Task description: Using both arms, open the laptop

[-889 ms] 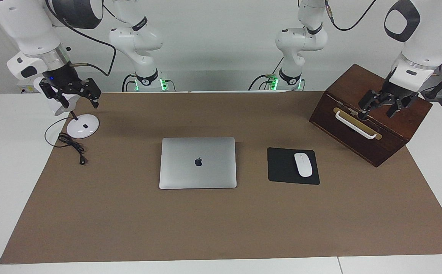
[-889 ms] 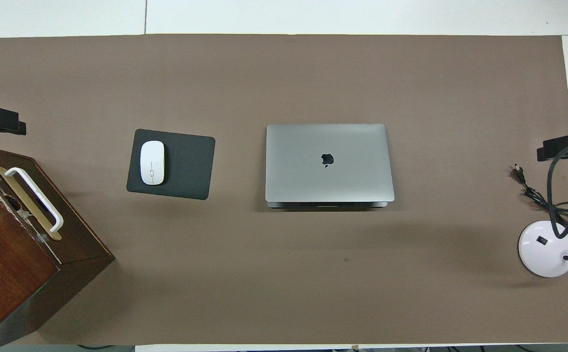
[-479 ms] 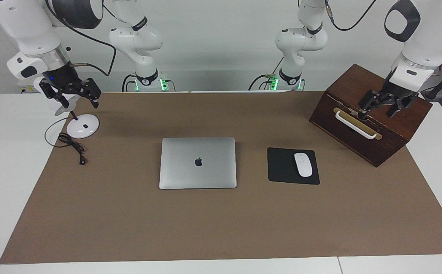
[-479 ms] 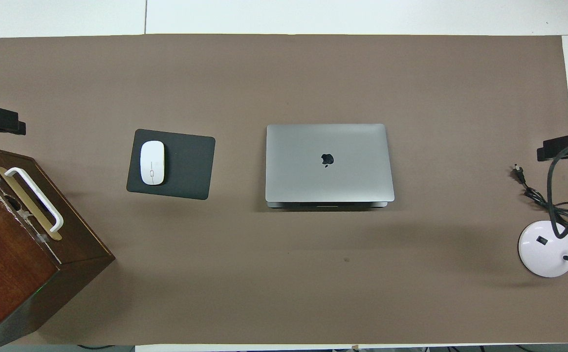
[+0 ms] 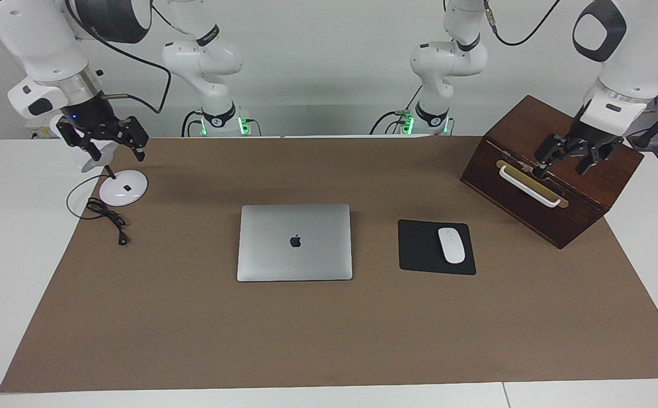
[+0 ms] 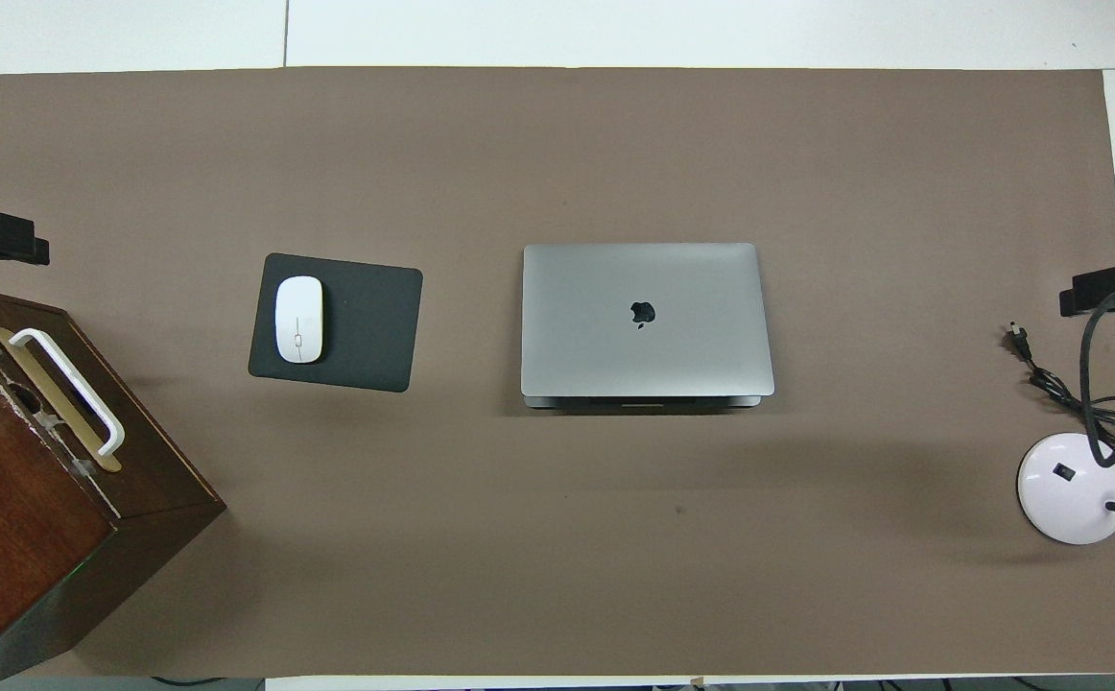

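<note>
**A:** Facing view?
**B:** The laptop (image 5: 294, 242) lies shut mid-desk. My left end effector (image 5: 568, 157) hangs spread over the wooden box (image 5: 533, 211), and my right end effector (image 5: 104, 141) hangs spread over the lamp base (image 5: 120, 191).
**A:** Overhead?
**B:** It looks stiff, slim and slippery, so I'd pin the base and lift the lid edge nearer to me. The laptop hasn't moved; my right end effector has shifted slightly.

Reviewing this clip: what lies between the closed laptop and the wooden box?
The mouse pad with the white mouse on it lies between the laptop and the box, clear in both views.
</note>
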Controlling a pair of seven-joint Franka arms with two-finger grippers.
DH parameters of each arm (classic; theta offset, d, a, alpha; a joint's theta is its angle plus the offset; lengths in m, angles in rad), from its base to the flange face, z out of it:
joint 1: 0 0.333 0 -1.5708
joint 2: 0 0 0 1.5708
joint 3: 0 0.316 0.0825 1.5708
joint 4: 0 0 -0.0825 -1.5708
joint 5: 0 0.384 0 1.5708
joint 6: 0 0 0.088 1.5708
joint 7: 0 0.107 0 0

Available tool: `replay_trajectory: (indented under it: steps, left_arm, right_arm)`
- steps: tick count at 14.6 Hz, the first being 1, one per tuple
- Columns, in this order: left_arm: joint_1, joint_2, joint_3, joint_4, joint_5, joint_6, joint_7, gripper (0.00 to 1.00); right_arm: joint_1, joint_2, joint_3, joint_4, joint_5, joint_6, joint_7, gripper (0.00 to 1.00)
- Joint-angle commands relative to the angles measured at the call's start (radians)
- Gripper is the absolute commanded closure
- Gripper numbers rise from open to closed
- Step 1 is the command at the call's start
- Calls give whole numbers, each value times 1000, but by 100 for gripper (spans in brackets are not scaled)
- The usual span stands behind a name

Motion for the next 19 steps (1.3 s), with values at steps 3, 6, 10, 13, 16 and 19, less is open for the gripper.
replay_trajectory:
  steps: [3,6,10,13,16,19]
  left_arm:
    - [5,-30,-1,-19,15,0,10,0]
    - [3,-41,-2,-21,15,-6,10,0]
    - [6,-44,-2,-24,15,-8,9,0]
    - [5,-56,-1,-51,17,-5,-5,0]
    - [6,-61,-1,-61,17,8,-17,0]
    - [6,-61,-1,-61,15,14,-22,51]
  right_arm:
    - [-10,-20,6,-22,-9,0,1,0]
    - [-16,-20,4,-23,-11,2,-1,0]
    - [-16,-29,3,-46,-9,8,-1,0]
    - [-16,-29,3,-46,-9,9,-2,0]
    - [-19,-29,-2,-51,-9,34,-34,0]
    - [-29,-29,-2,-60,-9,45,-70,0]
